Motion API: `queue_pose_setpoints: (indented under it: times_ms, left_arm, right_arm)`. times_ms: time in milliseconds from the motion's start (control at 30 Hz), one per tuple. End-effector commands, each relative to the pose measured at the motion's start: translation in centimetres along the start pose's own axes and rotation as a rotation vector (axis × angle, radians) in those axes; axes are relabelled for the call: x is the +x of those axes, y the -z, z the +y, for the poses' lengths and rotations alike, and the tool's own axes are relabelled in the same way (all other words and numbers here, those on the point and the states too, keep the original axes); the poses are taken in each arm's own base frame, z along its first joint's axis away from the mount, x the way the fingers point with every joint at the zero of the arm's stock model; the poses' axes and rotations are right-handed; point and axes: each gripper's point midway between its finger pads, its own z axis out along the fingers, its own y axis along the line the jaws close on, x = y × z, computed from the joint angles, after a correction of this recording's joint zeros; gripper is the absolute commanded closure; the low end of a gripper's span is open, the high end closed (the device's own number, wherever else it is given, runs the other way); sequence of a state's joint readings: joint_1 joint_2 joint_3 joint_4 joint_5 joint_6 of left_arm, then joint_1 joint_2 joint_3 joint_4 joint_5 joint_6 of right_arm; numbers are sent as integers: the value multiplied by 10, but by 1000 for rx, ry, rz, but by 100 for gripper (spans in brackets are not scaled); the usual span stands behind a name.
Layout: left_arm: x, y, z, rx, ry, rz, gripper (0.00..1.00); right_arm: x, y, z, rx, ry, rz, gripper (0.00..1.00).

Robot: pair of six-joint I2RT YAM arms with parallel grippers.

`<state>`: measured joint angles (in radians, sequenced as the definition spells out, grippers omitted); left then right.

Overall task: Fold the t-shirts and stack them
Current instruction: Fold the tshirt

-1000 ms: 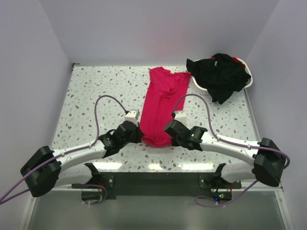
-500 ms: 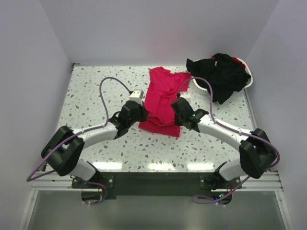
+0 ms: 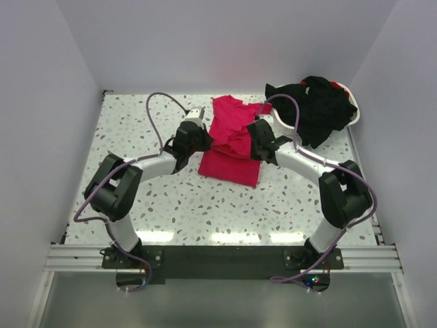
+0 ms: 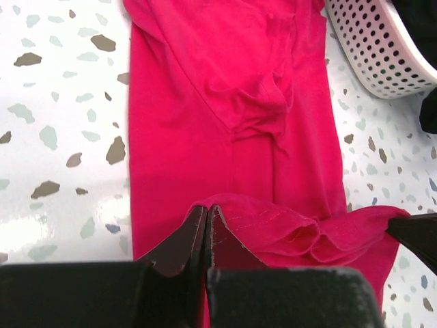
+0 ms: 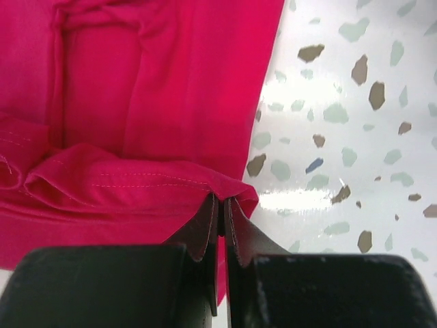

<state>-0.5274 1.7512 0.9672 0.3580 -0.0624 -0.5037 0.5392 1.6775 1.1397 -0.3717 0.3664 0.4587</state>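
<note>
Speckled white table [image 3: 205, 212], grey and brown flecks, glossy glare along the near edge, red shirt [image 3: 229, 167] lying lengthwise at the middle toward the back, its near end doubled over itself, white perforated basket [image 4: 375, 48] at the far right corner

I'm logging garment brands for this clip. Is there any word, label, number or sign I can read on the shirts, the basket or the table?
No readable text anywhere in these views.
The red t-shirt is plain: no print, and no tag shows.
The black t-shirts show no writing; any print would be too small to tell from above.
The white basket shows only its holes, no marking.
</note>
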Motion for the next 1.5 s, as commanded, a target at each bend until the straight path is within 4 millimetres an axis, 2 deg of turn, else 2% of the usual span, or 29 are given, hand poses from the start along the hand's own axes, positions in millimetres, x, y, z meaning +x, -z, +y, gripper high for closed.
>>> queue_pose_setpoints:
  times_ms: [0,33,67,133,167,333,367,433,467,500,533,567,600,633,667,700,767,800,867,900,933,1000,1033,1100,1133,1267,1300,1367,1467]
  left_arm:
    - [-25,-19,-8,59,-11,-52,100]
    - [-30,-23,-9,59,-13,-56,100]
    - [-23,-31,-1,44,-10,-39,100]
    - [-27,-39,-2,55,-9,-32,100]
    - [-21,-46,3,51,-7,-16,100]
    - [-25,-63,13,19,4,-15,100]
    - [-25,-66,18,4,10,-15,95]
    - [-28,-66,24,-26,32,-28,70]
    - [-35,-63,26,-41,37,-47,45]
    - [-31,-60,30,-53,38,-43,36]
    - [-36,-57,30,-54,40,-65,30]
    - [-45,-50,28,-54,40,-94,22]
    - [-47,-45,28,-54,40,-102,21]
    - [-41,-40,32,-64,33,-98,20]
    - [-48,-32,30,-62,26,-119,18]
    - [-38,-27,34,-66,19,-104,18]
    - [-40,-17,31,-47,-10,-112,18]
    - [-29,-13,35,-49,-26,-94,18]
    - [-25,-5,32,-21,-40,-86,18]
    - [-13,-2,35,-19,-42,-62,18]
    - [-12,2,34,-8,-45,-60,19]
    - [5,8,33,22,-41,-23,21]
    - [3,11,29,43,-33,-35,21]
    - [15,16,30,55,-20,-18,23]
    - [20,17,31,54,-16,-6,25]
    - [46,21,40,37,6,54,30]
    - [48,22,39,44,13,52,30]
    - [57,25,40,52,26,65,32]
    - [63,29,35,86,37,73,33]
  right_arm:
    - [-34,-5,6,-22,-6,-62,100]
    - [-33,-13,2,-11,-4,-50,100]
    - [-38,-15,3,-10,-7,-53,100]
    - [-41,-23,-3,7,-11,-49,100]
    - [-42,-29,-2,10,-7,-41,100]
    - [-50,-54,-3,24,0,-18,100]
    - [-62,-55,-2,24,-5,-30,100]
    - [-64,-64,-3,33,11,-16,78]
    - [-75,-62,-2,33,9,-27,66]
    - [-81,-59,-1,33,13,-40,57]
    - [-87,-54,-1,33,14,-54,44]
    - [-92,-49,-2,30,11,-65,40]
    - [-102,-38,-1,16,1,-94,37]
    - [-104,-32,-2,9,-4,-105,33]
    - [-101,-30,-2,-2,-7,-109,32]
    - [-109,-16,0,-33,-19,-138,31]
    - [-98,-12,3,-74,-21,-130,31]
    - [-95,-9,5,-97,-22,-126,31]
    - [-81,-3,15,-180,-24,-107,32]
    - [-78,-2,19,-208,-26,-101,32]
    - [-68,-3,22,-236,-17,-83,32]
    - [-65,-3,35,-309,-8,-75,34]
    - [-66,-4,41,-329,1,-71,34]
    - [-55,-9,57,-377,32,-35,36]
    - [-58,-9,64,-396,37,-37,37]
    - [-46,-19,91,-424,84,-1,37]
    - [-49,-17,101,-433,102,-9,37]
    - [-40,-27,107,-421,122,19,37]
    - [-38,-32,124,-435,151,24,38]
